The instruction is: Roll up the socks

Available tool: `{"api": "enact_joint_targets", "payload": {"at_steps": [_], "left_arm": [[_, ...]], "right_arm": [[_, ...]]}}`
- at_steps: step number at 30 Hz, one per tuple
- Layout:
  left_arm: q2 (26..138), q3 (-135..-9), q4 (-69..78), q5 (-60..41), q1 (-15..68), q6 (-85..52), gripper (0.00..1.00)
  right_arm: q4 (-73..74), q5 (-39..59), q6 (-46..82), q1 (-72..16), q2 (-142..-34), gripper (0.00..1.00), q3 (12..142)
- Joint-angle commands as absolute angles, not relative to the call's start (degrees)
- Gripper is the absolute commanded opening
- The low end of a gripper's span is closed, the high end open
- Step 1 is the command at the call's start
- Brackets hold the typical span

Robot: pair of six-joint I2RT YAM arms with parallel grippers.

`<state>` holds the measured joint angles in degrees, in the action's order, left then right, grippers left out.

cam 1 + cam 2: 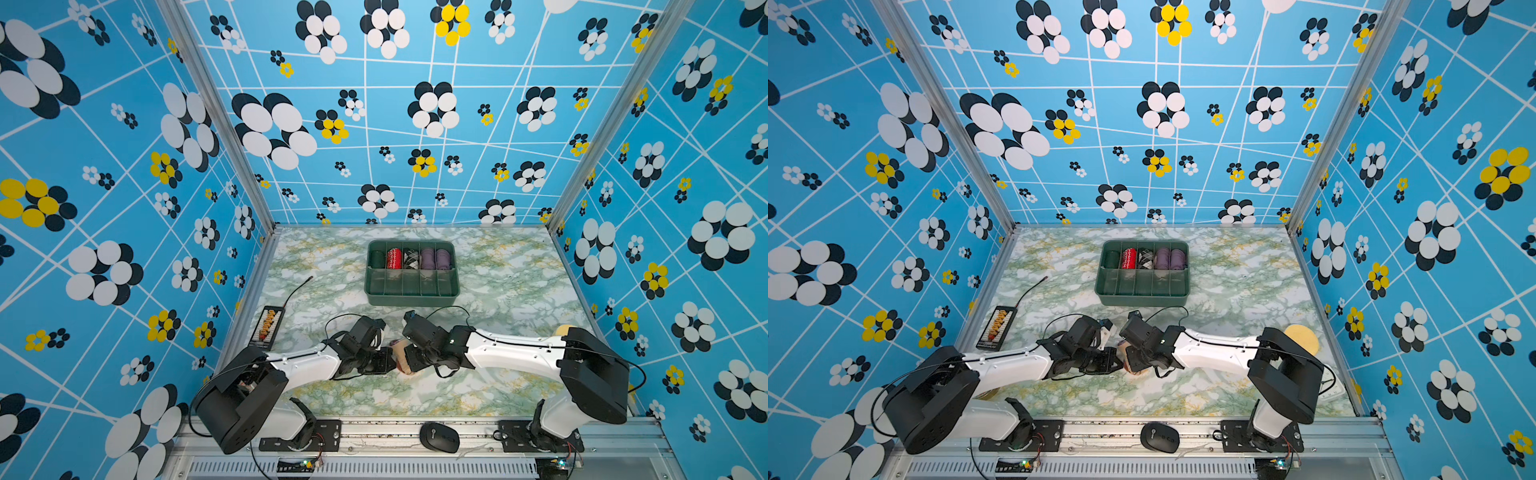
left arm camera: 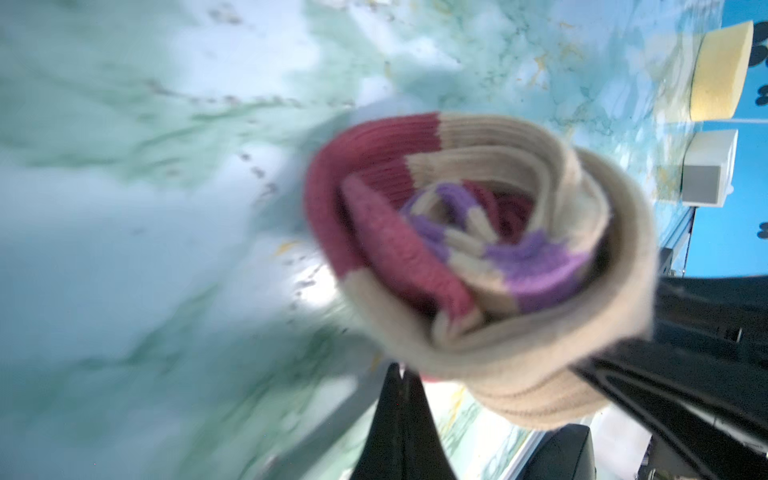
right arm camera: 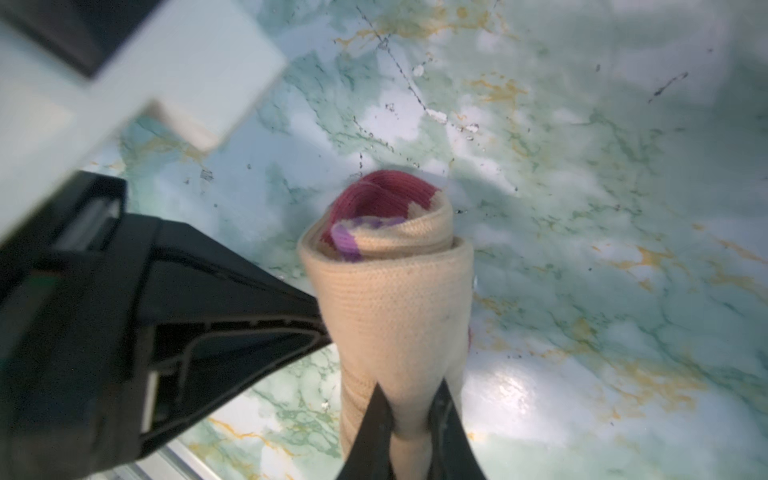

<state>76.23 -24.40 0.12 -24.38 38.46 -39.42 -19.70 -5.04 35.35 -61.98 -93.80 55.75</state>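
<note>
The socks [image 1: 405, 368] [image 1: 1136, 370] are a tan ribbed roll at the front middle of the table, between my two grippers. The open end of the roll shows maroon and purple layers wound inside [image 2: 478, 257]. My right gripper [image 3: 411, 399] [image 1: 411, 357] is shut on the tan outer layer of the socks [image 3: 390, 299] at one end of the roll. My left gripper [image 2: 401, 374] [image 1: 394, 359] is shut with its fingers pressed together. Its tip touches the side of the roll, and its black finger [image 3: 249, 324] lies against the tan fabric.
A green divided tray [image 1: 411, 293] stands behind the grippers, with a red patterned roll [image 1: 393, 257] and purple rolls [image 1: 434, 258] in its back row. A dark abacus-like board [image 1: 268, 328] lies at the left, a yellow sponge [image 1: 1302, 338] at the right. A black mouse [image 1: 438, 437] sits on the front rail.
</note>
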Motion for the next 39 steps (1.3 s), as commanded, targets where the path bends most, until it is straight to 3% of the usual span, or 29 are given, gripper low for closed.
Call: {"api": "enact_joint_targets", "payload": {"at_steps": [1,10,21,39], "left_arm": [[70.6,-22.8,-4.6,-23.5,36.8,-39.3,0.00],[60.5,-22.9,-3.2,-24.6,36.4,-43.2,0.00],[66.7,-23.3,8.4,-19.8,40.6,-46.6,0.00],[73.9,-26.2,11.9,-18.1,44.0,-46.6,0.00]], "right_arm": [[-28.2,-10.5,33.8,-63.4,-96.4,0.13,57.8],[-30.9,-12.7,33.0,-65.6,-99.3,0.13,61.7],[-30.3,-12.0,33.5,-66.1,-98.8,0.12,61.2],[-29.7,-11.4,33.3,-67.2,-98.7,0.12,61.0]]}}
